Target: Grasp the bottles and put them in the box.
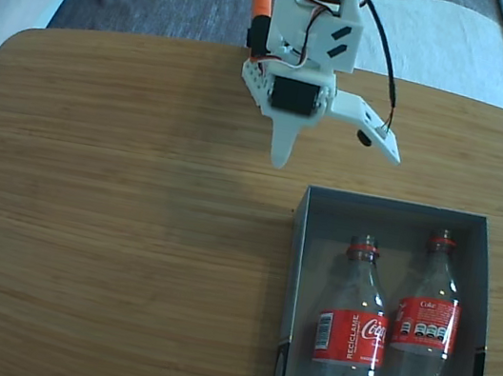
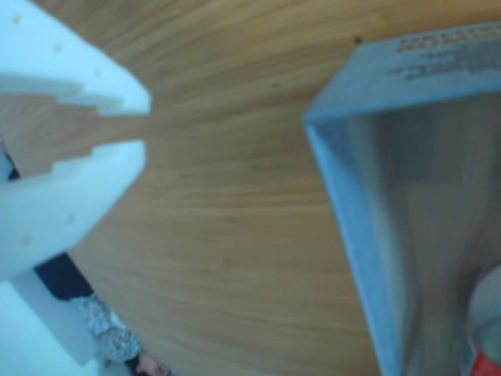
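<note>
Your white two-finger gripper (image 2: pixel 145 125) hangs empty, fingers nearly together; both clear red-labelled Coca-Cola bottles (image 1: pixel 351 325) (image 1: pixel 425 323) lie inside the dark grey-blue cardboard box (image 1: pixel 296 253).

The bottom edge of the fixed view cuts off both bottles (image 1: pixel 352 330) and the box (image 1: pixel 296 253). My wrist view is blurred, leaving the print on the box wall unreadable and one bottle a mere sliver at the corner.

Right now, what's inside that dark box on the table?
Two clear Coca-Cola bottles with red labels lie side by side in the box, necks toward the arm. Their lower ends run past the fixed view's bottom edge, unseen.
</note>
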